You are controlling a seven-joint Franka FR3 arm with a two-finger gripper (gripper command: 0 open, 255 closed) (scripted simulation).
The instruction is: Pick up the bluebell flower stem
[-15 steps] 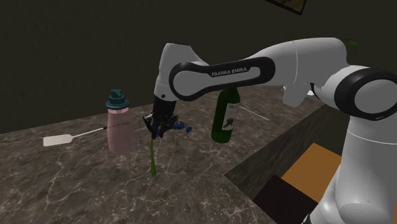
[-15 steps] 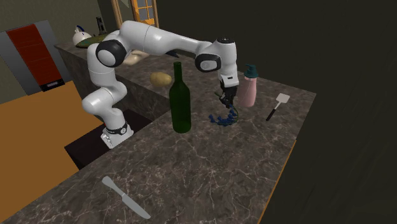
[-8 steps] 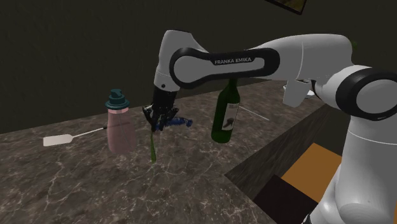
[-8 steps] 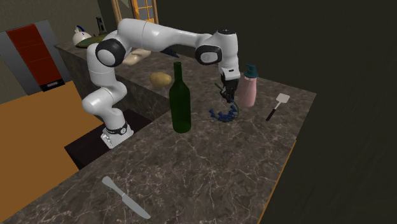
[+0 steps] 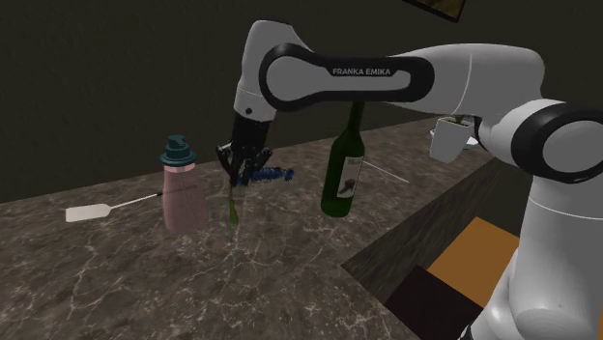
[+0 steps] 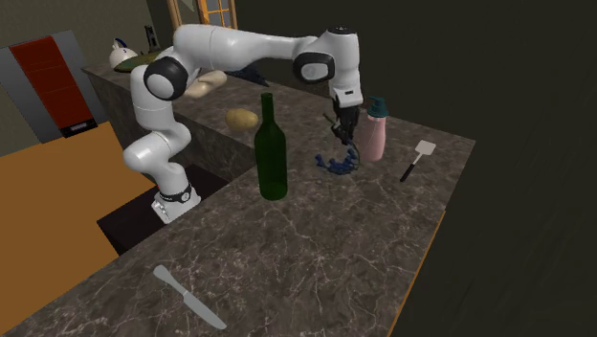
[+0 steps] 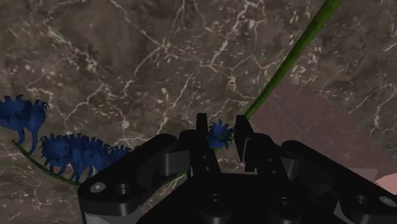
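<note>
Your gripper (image 7: 221, 127) is pinching the bluebell flower stem (image 5: 232, 205). In the wrist view you can see the two black fingers squeezed onto the thin green stalk, right next to one small blue bloom. The other blue blooms stick out on one side of the fingers. The long green part points away on the other side.

The flower hangs just beside the pink bottle (image 5: 181, 198), close to it but not touching. Its blue blooms are up in the air beside the pink bottle, above the stone counter (image 5: 126, 280). The green end sticks out about level.

So the grab looks done, and it looks like a good one. I think what is left is small: lift a bit higher, until the whole stem hangs free beside the pink bottle.
</note>
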